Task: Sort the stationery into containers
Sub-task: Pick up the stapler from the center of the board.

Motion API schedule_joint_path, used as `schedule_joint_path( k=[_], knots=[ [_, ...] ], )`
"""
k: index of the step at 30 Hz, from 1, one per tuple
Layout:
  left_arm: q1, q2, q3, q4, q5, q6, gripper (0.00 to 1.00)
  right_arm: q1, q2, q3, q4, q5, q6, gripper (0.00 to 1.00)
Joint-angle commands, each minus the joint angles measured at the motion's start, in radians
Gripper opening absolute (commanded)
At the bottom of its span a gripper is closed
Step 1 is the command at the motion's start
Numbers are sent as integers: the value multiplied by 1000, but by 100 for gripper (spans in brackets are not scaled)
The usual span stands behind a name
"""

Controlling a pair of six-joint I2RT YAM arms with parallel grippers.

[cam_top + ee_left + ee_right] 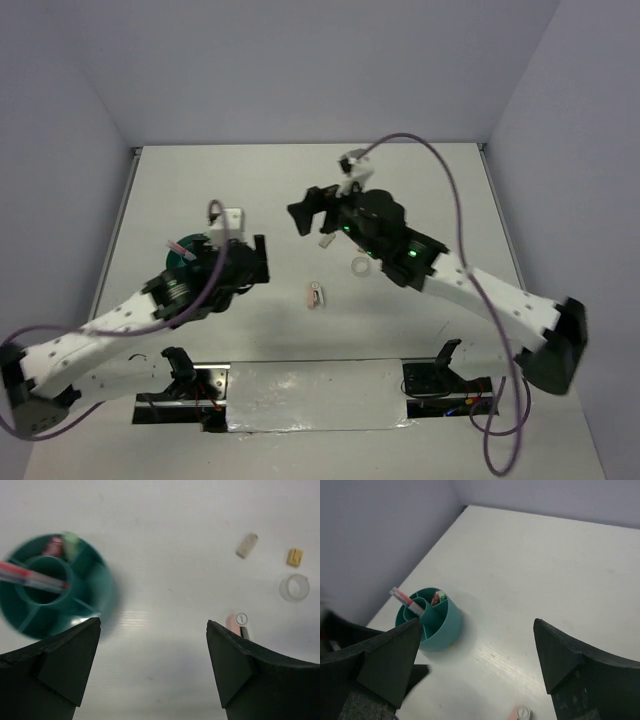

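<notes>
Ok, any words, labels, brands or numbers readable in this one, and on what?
No readable text in any view.
The pink-white clip carries a small round mark, too small to read.
The round teal plastic organizer and the grey block show no lettering.

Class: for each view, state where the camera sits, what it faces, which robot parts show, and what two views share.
Top external: above, behind the bases, looking down on the table; both arms show.
Left wrist: left gripper, looking down at teal organizer and pink-white clip; own open fingers.
Right wrist: right gripper, tilted toward the organizer; own open fingers.
Shared: wrist views both hold organizer and clip.
</notes>
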Motion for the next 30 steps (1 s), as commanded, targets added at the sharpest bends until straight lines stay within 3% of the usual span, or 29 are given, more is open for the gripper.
schedule_joint_path(
  k=[1,7,14,23,30],
  knots=[
    [-2,224,16,183,202,-59,99,4,-195,-108,-366,292,151,100],
    [-81,561,126,234,215,-214,99,-2,-499,-222,-680,407,266,100],
    [-105,890,275,192,253,-323,99,-7,-685,-274,-734,358,249,100],
    [-105,956,235,220,275,-394,94,-7,-676,-340,-679,293,205,100],
    [-105,987,195,272,310,-388,84,-7,-647,-350,-623,263,196,100]
  ],
)
